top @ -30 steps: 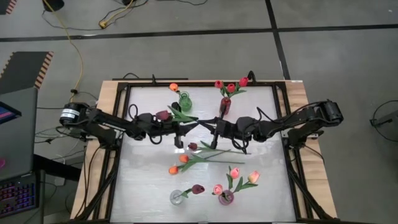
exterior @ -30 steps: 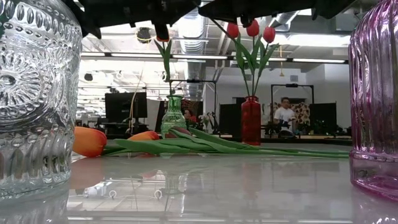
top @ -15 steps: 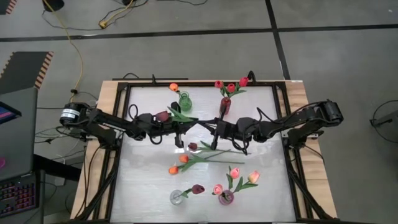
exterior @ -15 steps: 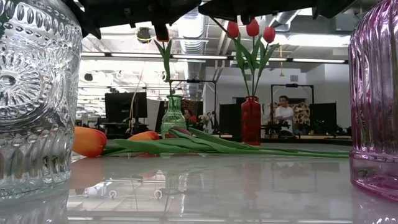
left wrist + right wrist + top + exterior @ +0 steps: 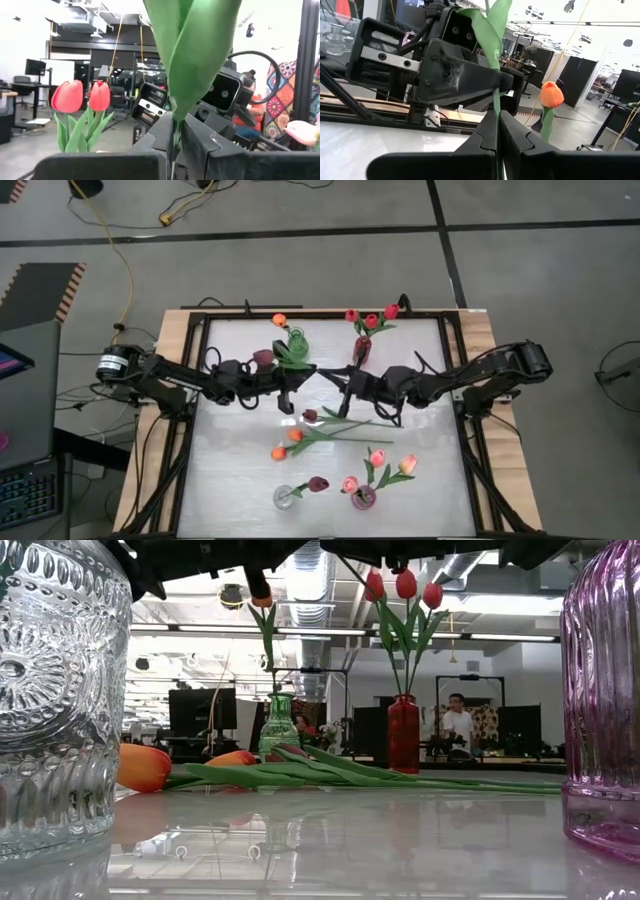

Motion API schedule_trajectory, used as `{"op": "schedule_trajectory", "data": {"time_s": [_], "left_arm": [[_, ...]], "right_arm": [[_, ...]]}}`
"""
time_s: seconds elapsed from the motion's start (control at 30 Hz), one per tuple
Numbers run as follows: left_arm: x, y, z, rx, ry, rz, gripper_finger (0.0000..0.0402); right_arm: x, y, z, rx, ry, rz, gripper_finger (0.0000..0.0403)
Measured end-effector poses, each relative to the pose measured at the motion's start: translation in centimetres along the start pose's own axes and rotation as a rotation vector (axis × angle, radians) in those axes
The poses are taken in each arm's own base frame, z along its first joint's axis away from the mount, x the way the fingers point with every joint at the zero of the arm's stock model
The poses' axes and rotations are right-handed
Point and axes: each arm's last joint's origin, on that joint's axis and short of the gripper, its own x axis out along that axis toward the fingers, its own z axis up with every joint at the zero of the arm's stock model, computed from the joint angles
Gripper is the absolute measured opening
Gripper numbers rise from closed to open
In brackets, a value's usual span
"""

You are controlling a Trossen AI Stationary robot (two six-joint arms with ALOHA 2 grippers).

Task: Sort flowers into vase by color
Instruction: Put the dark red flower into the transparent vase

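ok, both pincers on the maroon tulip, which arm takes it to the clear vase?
Probably left. The left pincer grips the maroon tulip near the head; the right pincer holds the stem's far end, which must go in. The clear vase sits on the left half.

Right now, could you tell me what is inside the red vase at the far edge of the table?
The red vase holds three red tulips, heads above the neck. Its glass is opaque, so the stem ends inside cannot be seen.
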Motion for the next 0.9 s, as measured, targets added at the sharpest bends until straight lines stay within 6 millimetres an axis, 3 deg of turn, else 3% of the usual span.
{"op": "schedule_trajectory", "data": {"time_s": [0.53, 0.73, 0.9], "left_arm": [[-0.01, -0.04, 0.26, 0.087, -0.026, 0.011, 0.0095], [-0.02, -0.05, 0.36, 0.111, -0.037, 0.011, 0.0075], [-0.02, -0.05, 0.39, 0.115, -0.040, 0.011, 0.0024]], "right_arm": [[-0.02, -0.07, 0.18, -0.035, -0.013, -0.018, 0.0031], [-0.02, -0.08, 0.18, -0.038, -0.012, -0.021, 0.0032], [-0.02, -0.08, 0.17, -0.042, -0.011, -0.022, 0.0034]]}}
